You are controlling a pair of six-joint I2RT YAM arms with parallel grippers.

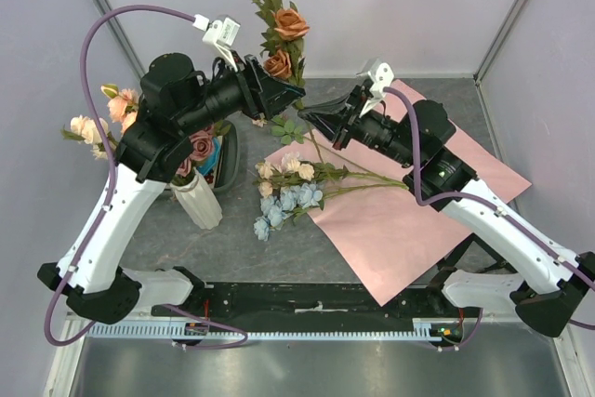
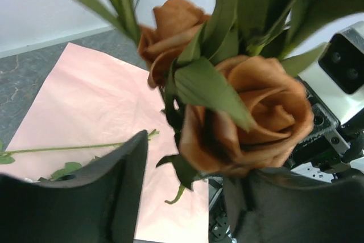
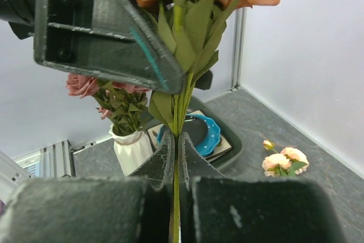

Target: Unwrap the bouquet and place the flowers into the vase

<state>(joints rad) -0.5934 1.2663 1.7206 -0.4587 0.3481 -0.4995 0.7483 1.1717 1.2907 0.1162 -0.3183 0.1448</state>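
Right gripper is clamped on the stem of the orange roses up at 12 o'clock. Left gripper is spread around the blooms, not pinching. Vase sits at 9 o'clock.

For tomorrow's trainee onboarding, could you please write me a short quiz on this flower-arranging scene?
1. True or false: the right end effector is shut on the stem of the orange roses.
2. Which roses stand in the vase? A blue, B pink-mauve, C cream.
3. Fill in: the stems of the cream and blue flowers lie on the ___ paper.
Key: 1 true; 2 B; 3 pink.
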